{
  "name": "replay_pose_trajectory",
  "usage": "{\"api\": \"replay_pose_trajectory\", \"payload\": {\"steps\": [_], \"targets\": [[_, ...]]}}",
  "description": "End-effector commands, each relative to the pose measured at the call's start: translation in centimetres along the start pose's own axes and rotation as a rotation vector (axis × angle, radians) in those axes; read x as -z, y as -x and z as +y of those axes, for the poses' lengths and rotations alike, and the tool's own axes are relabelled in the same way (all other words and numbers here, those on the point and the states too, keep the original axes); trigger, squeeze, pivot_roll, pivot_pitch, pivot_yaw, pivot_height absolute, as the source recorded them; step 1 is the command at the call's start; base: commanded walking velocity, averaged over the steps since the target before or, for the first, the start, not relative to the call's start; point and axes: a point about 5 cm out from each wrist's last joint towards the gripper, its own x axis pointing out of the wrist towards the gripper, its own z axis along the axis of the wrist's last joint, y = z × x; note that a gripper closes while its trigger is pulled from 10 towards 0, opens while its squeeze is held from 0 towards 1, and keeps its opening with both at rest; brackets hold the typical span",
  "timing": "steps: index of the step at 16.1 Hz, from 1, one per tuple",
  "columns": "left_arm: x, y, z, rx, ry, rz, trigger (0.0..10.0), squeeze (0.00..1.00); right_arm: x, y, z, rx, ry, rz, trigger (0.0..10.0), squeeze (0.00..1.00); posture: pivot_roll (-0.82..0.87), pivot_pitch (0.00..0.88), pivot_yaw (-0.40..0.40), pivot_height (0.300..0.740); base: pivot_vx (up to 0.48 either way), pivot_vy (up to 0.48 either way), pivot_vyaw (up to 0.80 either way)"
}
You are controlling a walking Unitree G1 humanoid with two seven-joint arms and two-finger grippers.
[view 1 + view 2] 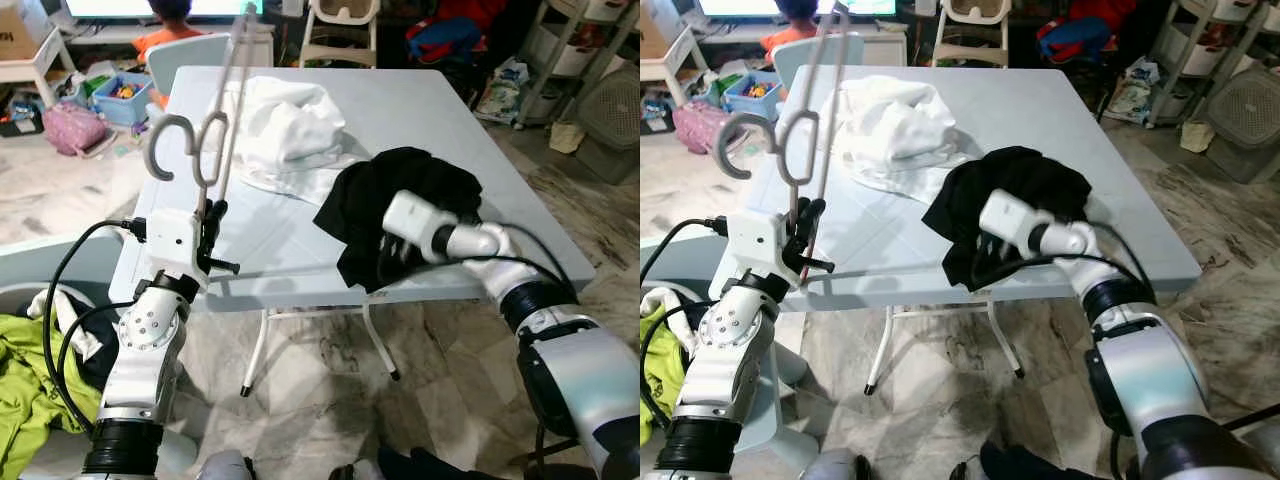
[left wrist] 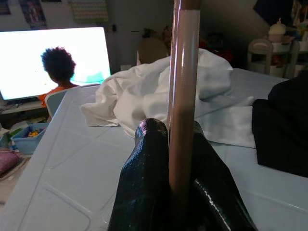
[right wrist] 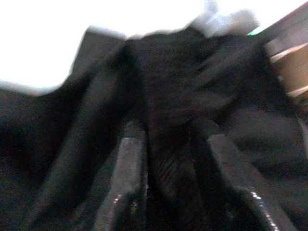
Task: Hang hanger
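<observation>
My left gripper (image 1: 210,232) is shut on the lower rod of a hanger (image 1: 222,110), holding it upright over the table's front left corner. Its grey hook (image 1: 163,142) curls to the left, and the brown rod (image 2: 182,91) runs up between the two black fingers (image 2: 144,183). A black garment (image 1: 410,185) lies crumpled at the front edge of the pale blue table (image 1: 420,110). My right gripper (image 1: 388,256) is at that garment, and a fold of black cloth (image 3: 168,159) fills the gap between its fingers (image 3: 126,178).
A white garment (image 1: 290,125) lies heaped on the table behind the hanger. A person (image 1: 168,25) sits facing a bright screen beyond the table. A green cloth (image 1: 25,385) fills a basket at lower left. Shelves (image 1: 590,60) stand at right, toys at far left.
</observation>
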Motion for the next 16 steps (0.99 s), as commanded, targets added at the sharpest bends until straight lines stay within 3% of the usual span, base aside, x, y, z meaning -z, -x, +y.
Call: {"api": "replay_pose_trajectory", "payload": {"steps": [1, 3, 4, 7, 8, 9, 11, 13, 16], "targets": [[2.6, 1.0, -0.2, 0.015, 0.017, 0.136, 10.0, 0.00, -1.0, 0.5, -1.0, 0.089, -0.009, -0.103, 10.0, 1.00, 0.02, 0.024, -0.065, 0.740, 0.000, 0.000, 0.00], [2.3, 0.9, -0.1, 0.023, 0.011, 0.129, 10.0, 0.00, -1.2, 0.8, -1.3, 0.160, -0.002, -0.148, 10.0, 1.00, 0.03, 0.020, -0.055, 0.740, 0.000, 0.000, 0.00], [2.3, 0.9, 0.1, 0.025, 0.008, 0.129, 10.0, 0.00, -1.5, 1.4, -2.4, 0.261, -0.007, -0.184, 10.0, 1.00, 0.04, 0.019, -0.046, 0.740, 0.000, 0.000, 0.00], [2.3, 0.9, 0.2, 0.029, 0.001, 0.131, 10.0, 0.00, -0.9, 2.6, -4.1, 0.327, -0.123, -0.190, 10.0, 1.00, 0.04, 0.014, -0.041, 0.740, 0.000, 0.000, 0.00], [2.2, 0.8, 0.2, 0.033, -0.001, 0.132, 10.0, 0.00, -0.2, 3.0, -4.0, 0.273, -0.184, -0.174, 10.0, 1.00, 0.04, 0.012, -0.040, 0.740, 0.000, 0.000, 0.00], [2.2, 0.8, 0.2, 0.035, -0.004, 0.132, 10.0, 0.00, 1.0, 3.5, -3.0, 0.129, -0.216, -0.138, 10.0, 1.00, 0.04, 0.012, -0.040, 0.740, 0.000, 0.000, 0.00], [2.2, 0.9, 0.3, 0.036, -0.008, 0.136, 10.0, 0.00, 2.5, 4.5, -1.6, -0.045, -0.222, -0.094, 10.0, 1.00, 0.03, 0.017, -0.036, 0.740, 0.000, 0.000, 0.00], [2.3, 1.0, 0.3, 0.037, -0.010, 0.141, 10.0, 0.00, 3.7, 5.9, -1.4, -0.130, -0.275, -0.052, 10.0, 1.00, 0.03, 0.025, -0.033, 0.740, 0.000, 0.000, 0.00], [2.4, 1.0, 0.0, 0.043, -0.007, 0.149, 10.0, 0.00, 3.8, 6.9, -1.5, -0.229, -0.430, -0.079, 10.0, 1.00, 0.03, 0.034, -0.030, 0.740, 0.000, 0.000, 0.00]]}}
